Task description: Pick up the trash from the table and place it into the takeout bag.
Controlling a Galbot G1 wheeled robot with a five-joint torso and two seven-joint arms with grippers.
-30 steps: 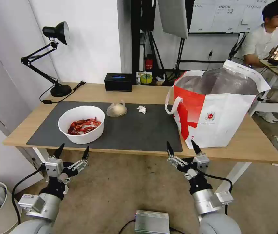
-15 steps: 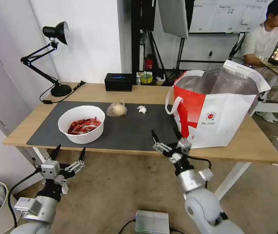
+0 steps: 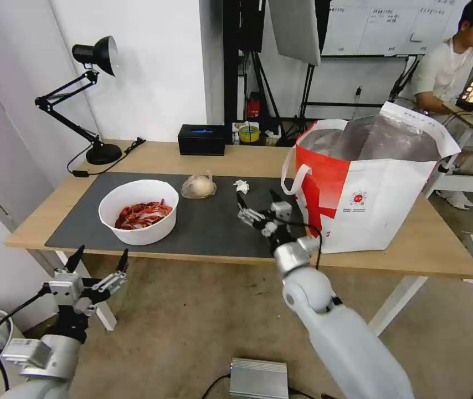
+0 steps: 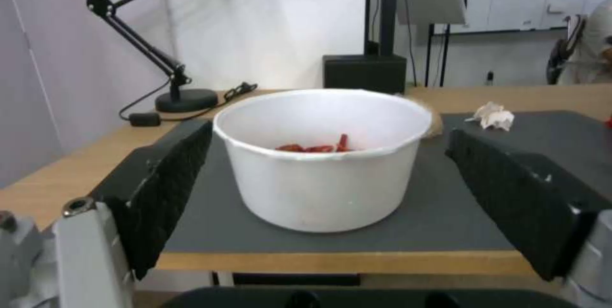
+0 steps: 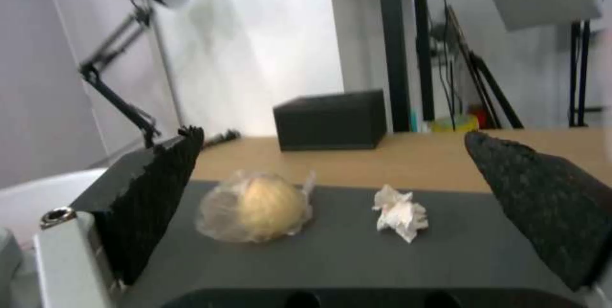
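The right gripper (image 3: 258, 203) hangs over the mat (image 3: 220, 221), fingers spread and holding nothing, close to the crumpled tissue (image 3: 241, 185) and just beside the takeout bag (image 3: 369, 183). The left gripper (image 3: 97, 260) waits just in front of the tabletop's (image 3: 441, 244) front edge, also spread and empty, facing the white bowl (image 3: 139, 212) of red shells (image 3: 142, 213). The bowl sits near the mat's front left corner. The knotted bag (image 3: 198, 187) and the tissue lie along the mat's far edge. The takeout bag stands open at the tabletop's right end. A black box (image 3: 201, 139) rests at the far edge.
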